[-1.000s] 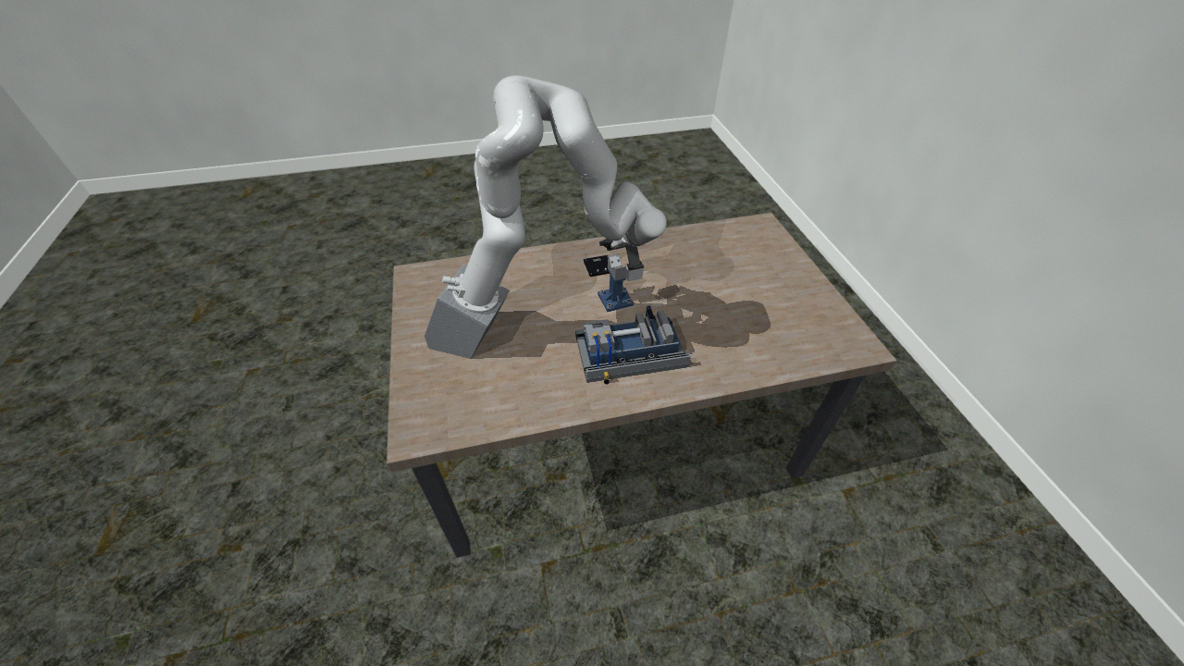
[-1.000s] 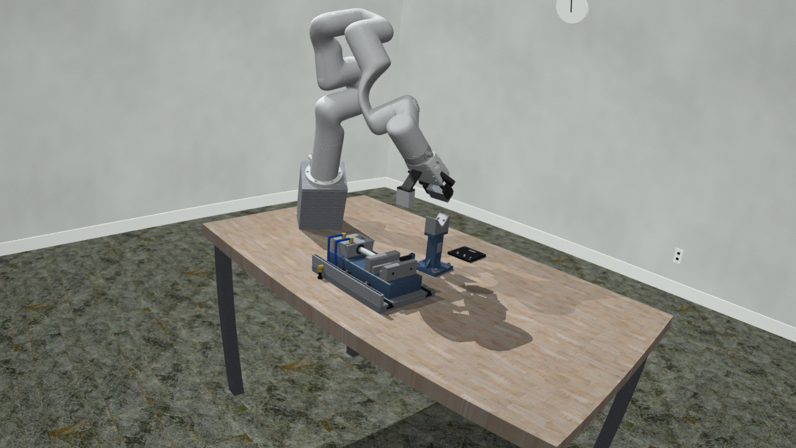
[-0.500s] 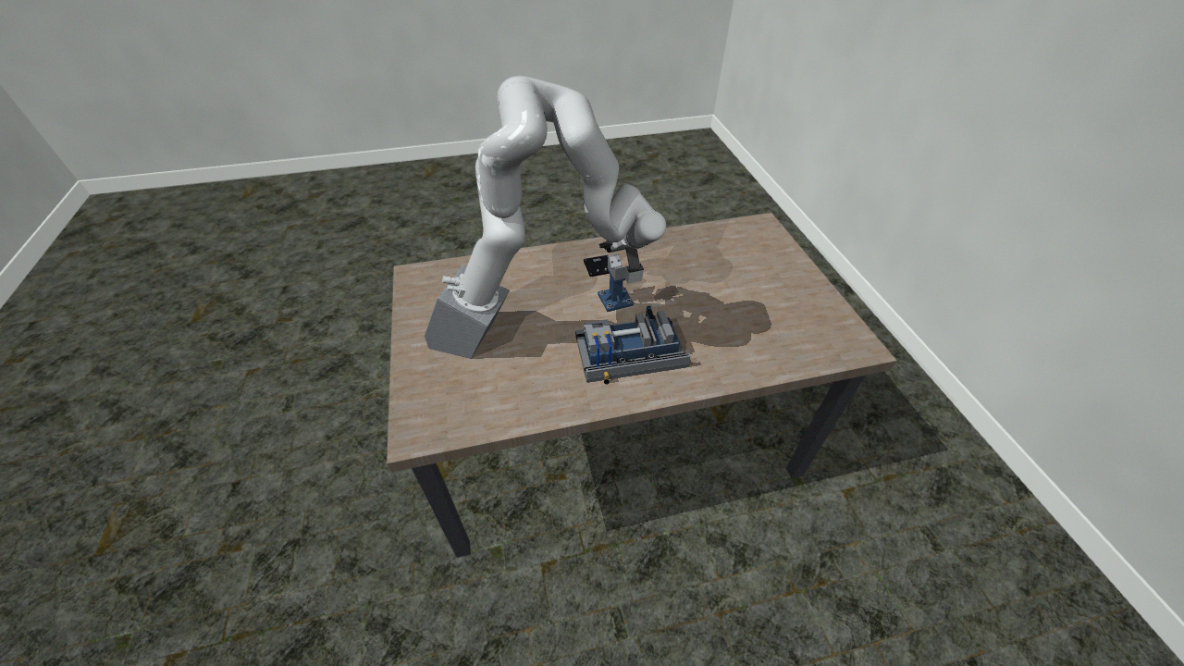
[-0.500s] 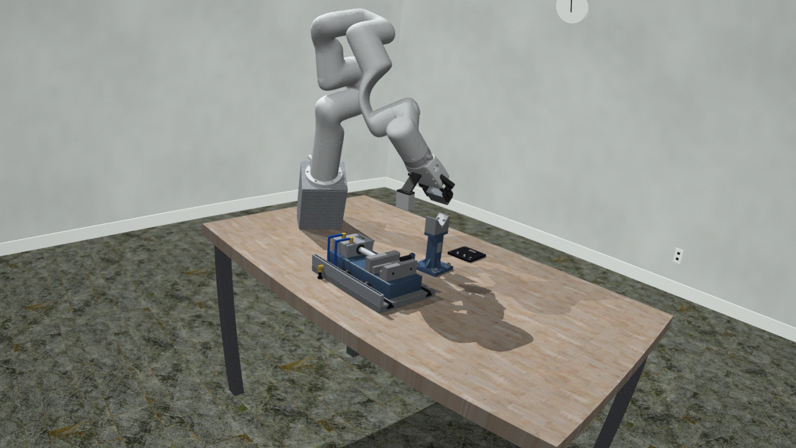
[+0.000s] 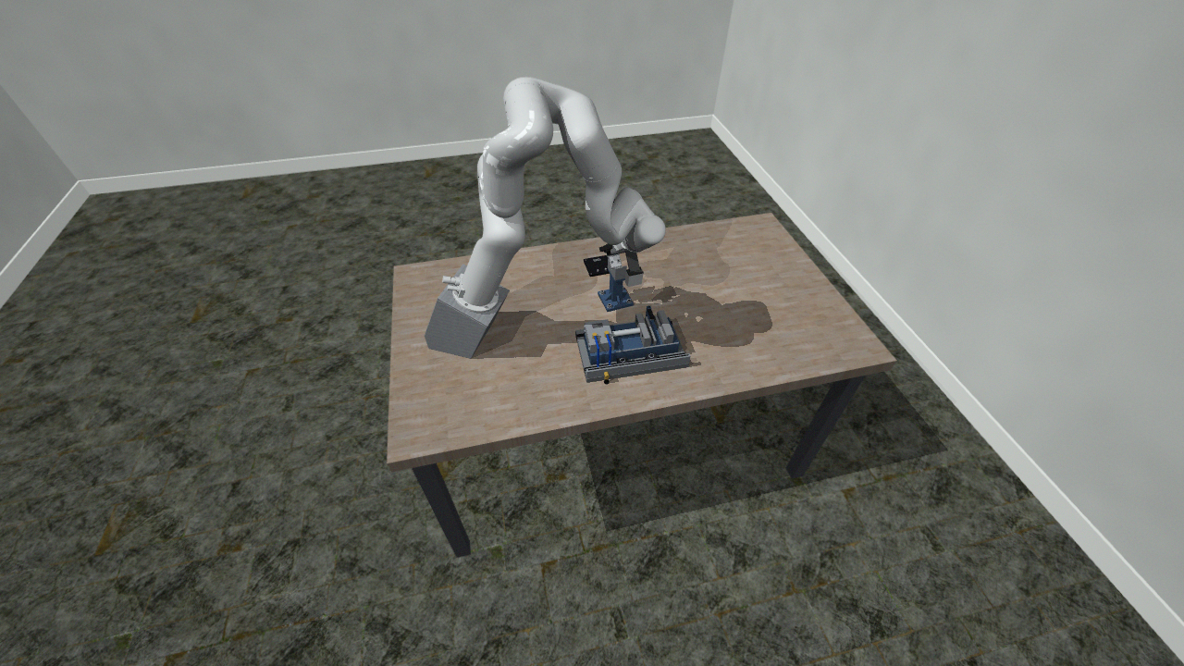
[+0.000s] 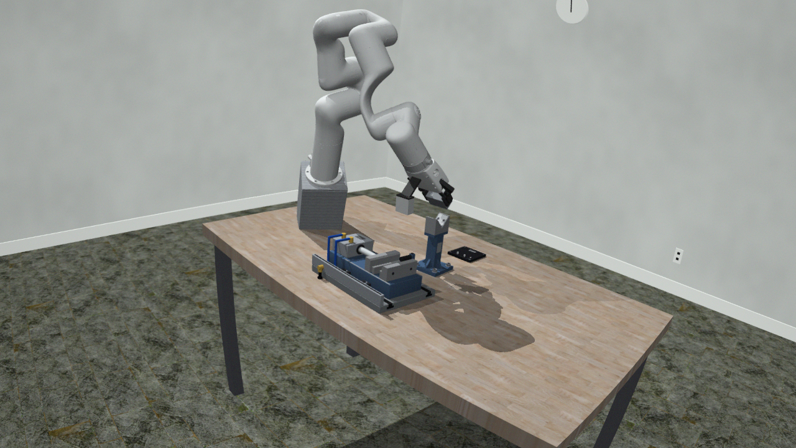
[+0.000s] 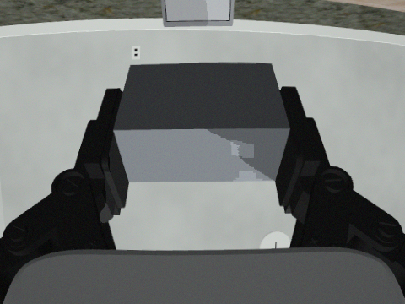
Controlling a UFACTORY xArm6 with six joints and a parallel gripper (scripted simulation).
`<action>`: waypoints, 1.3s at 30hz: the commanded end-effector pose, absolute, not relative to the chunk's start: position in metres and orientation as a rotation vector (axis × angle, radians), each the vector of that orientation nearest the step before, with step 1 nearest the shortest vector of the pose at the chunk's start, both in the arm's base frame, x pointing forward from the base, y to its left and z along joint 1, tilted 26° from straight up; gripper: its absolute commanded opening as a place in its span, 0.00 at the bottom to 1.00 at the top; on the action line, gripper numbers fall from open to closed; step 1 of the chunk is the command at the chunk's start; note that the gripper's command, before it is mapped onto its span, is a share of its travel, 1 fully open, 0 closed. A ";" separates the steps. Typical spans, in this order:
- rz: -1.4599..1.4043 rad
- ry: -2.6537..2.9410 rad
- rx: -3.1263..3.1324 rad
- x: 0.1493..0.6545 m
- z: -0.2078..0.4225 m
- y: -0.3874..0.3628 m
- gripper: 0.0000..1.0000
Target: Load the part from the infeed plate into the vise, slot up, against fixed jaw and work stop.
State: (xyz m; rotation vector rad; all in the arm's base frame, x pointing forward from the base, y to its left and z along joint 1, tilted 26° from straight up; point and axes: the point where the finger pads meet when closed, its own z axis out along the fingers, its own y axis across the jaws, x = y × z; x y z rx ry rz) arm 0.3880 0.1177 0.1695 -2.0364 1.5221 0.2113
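My gripper [image 7: 201, 112] is shut on the grey block [image 7: 202, 121], the part, and holds it in the air. In the exterior view the block [image 6: 404, 205] hangs from the gripper [image 6: 425, 196], up and to the left of the V-block [image 6: 438, 240]. In the top view the block [image 5: 616, 267] is right above the V-block's blue stand [image 5: 615, 291]. The block's milled slot is not visible. The vise [image 6: 375, 271] stands open in front of the V-block, with nothing between its jaws.
The black infeed plate [image 6: 466, 254] lies flat beyond the V-block, with nothing on it. The vise's air cylinder [image 6: 344, 248] sits at its left end. The arm's grey base block [image 6: 321, 201] stands near the middle of the table's left end.
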 end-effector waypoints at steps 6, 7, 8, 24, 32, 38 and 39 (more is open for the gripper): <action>0.209 1.520 -2.036 0.392 0.162 0.116 0.00; 0.209 1.520 -2.036 0.393 0.161 0.116 0.00; 0.209 1.520 -2.036 0.393 0.160 0.116 0.00; 0.209 1.520 -2.036 0.399 0.146 0.112 0.00; 0.209 1.520 -2.036 0.402 0.140 0.111 0.00; 0.209 1.520 -2.036 0.404 0.135 0.110 0.00; 0.209 1.520 -2.036 0.404 0.134 0.110 0.00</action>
